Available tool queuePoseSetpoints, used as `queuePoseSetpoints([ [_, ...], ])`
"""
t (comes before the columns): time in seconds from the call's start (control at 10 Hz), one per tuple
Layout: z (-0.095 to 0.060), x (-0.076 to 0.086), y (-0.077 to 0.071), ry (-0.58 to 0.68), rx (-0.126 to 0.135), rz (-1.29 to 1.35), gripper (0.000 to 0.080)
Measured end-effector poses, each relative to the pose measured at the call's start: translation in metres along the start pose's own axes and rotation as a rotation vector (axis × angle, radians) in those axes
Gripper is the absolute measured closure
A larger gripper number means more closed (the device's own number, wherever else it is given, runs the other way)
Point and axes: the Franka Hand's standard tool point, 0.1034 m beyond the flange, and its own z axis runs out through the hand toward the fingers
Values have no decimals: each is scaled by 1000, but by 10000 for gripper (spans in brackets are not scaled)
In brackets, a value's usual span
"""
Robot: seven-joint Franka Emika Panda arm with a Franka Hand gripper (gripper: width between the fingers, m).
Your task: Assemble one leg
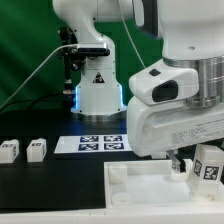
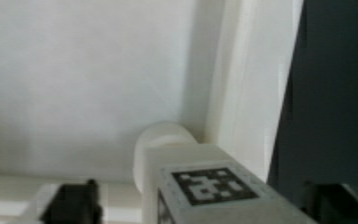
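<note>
I have the gripper (image 1: 194,160) low over the white panel (image 1: 140,182), with the leg (image 1: 207,166) directly under the hand between its fingers, tag face showing. In the wrist view one dark finger (image 2: 73,203) stands just beside the leg, but I cannot tell whether the jaws actually clamp it. Another small block (image 1: 37,150) lies well apart from the hand, near the marker board (image 1: 100,143)

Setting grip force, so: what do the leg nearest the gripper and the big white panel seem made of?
The leg: likely hard white plastic, matte, with straight, angular edges and a printed black-and-white tag. The panel: probably moulded white plastic too, smooth and low-sheen, with a raised round corner socket; painted board cannot be excluded.
</note>
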Motion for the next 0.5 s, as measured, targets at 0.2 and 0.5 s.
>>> queuePoseSetpoints([
  [0.2,0,0,5,0,-7,3,500],
  [0.5,0,0,5,-1,-6,11,502],
])
